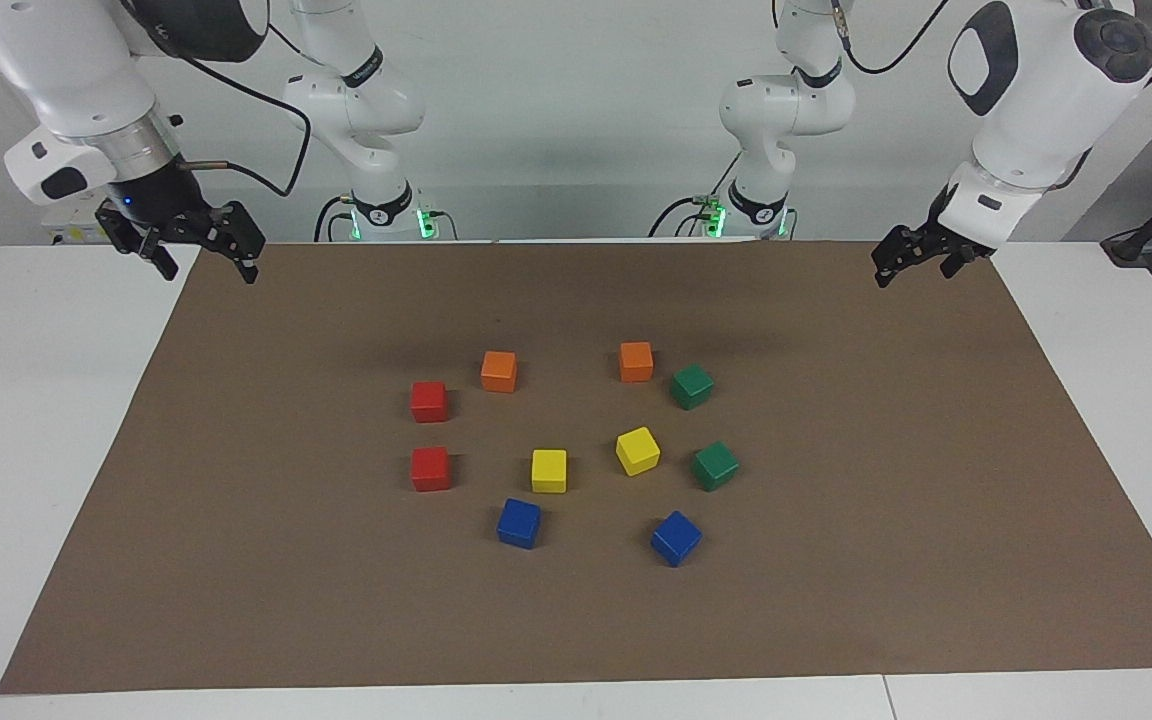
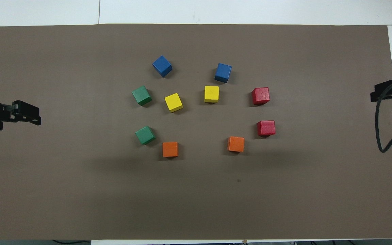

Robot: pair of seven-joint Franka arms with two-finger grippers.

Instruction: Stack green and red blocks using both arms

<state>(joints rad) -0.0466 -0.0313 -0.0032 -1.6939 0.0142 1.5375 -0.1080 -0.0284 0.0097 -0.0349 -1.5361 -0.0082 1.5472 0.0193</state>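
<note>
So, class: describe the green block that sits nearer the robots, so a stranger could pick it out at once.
Start at the brown mat and its ring of ten cubes. At the left arm's end of the ring sit two green ones. The wanted green block is the one nearer the robots, right beside an orange cube; the other green block has a yellow neighbour.

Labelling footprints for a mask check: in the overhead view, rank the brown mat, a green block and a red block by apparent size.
1. Brown mat, by far the largest.
2. Green block and red block: look alike, so unranked.
</note>
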